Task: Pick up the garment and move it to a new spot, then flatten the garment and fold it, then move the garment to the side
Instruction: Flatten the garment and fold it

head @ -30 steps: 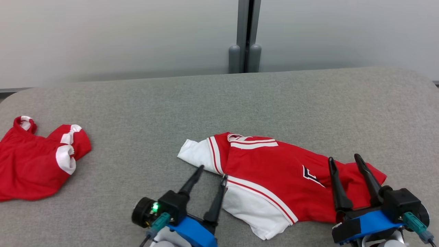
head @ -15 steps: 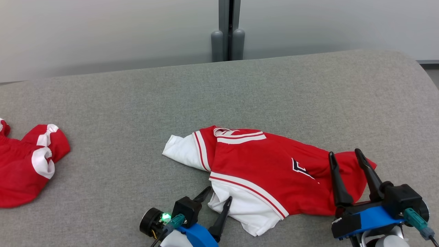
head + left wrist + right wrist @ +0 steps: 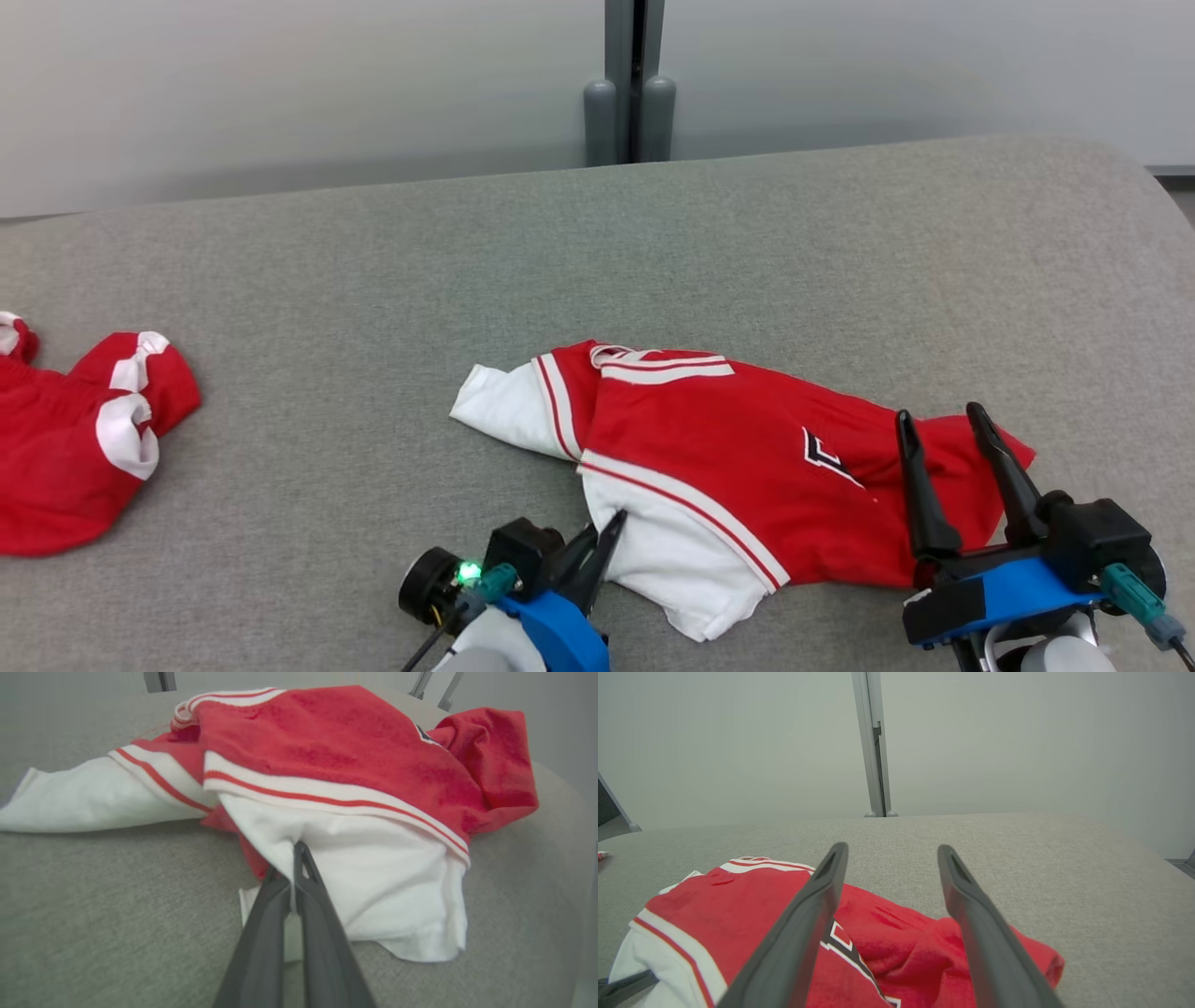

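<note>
Grey fabric surface, red-and-white jersey crumpled at its near middle. The left gripper has its fingers pinched on the white sleeve; the right gripper hovers, fingers wide, over its red end. Light, floppy cloth by the look: hems and corners give the surest hold.

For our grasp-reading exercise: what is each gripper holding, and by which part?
The left gripper pinches the jersey by its white sleeve; the right gripper, open, holds nothing.

A crumpled red-and-white cloth lies far left on the grey table, a grey post beyond.
</note>
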### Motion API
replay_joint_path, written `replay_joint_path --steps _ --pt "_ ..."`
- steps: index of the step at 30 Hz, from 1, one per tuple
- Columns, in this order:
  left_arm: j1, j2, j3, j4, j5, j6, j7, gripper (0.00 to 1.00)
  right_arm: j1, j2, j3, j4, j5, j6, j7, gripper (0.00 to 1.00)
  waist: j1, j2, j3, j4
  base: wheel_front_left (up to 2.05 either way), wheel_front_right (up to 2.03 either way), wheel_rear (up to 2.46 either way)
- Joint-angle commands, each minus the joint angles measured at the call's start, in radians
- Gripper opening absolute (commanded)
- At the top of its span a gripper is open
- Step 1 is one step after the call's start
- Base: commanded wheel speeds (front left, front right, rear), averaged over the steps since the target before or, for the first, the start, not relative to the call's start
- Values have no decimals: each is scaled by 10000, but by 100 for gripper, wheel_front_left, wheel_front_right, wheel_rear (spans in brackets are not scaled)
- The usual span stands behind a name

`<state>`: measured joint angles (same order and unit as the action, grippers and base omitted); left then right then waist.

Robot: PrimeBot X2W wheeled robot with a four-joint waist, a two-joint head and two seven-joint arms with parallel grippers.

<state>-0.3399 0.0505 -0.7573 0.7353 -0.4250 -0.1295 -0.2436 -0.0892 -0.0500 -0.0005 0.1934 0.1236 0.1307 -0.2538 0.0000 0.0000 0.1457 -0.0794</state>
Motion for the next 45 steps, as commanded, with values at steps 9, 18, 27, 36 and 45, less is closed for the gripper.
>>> replay_joint_path --steps 9,18,27,36,45 --pt "413 597 1111 -1145 -454 584 -219 0 253 -9 -325 193 115 3 -92 100 0 0 -341 684 0 0 0" --pt "1797 1842 2242 -3036 -888 1533 -159 0 302 -10 -393 450 62 1 -112 100 0 0 -551 1348 0 0 0" --pt "3511 2669 2892 -4445 -1458 2368 297 0 334 -10 -509 727 30 3 -120 100 0 0 -543 1629 0 0 0" --pt "3361 2518 3214 -5112 -1224 2541 -112 100 166 -11 -483 880 -57 1 -127 100 0 0 -663 1653 0 0 0" --pt "2907 2153 4220 -6225 -203 2457 -220 100 274 -13 -530 853 -137 3 -127 100 0 0 -785 1387 0 0 0"
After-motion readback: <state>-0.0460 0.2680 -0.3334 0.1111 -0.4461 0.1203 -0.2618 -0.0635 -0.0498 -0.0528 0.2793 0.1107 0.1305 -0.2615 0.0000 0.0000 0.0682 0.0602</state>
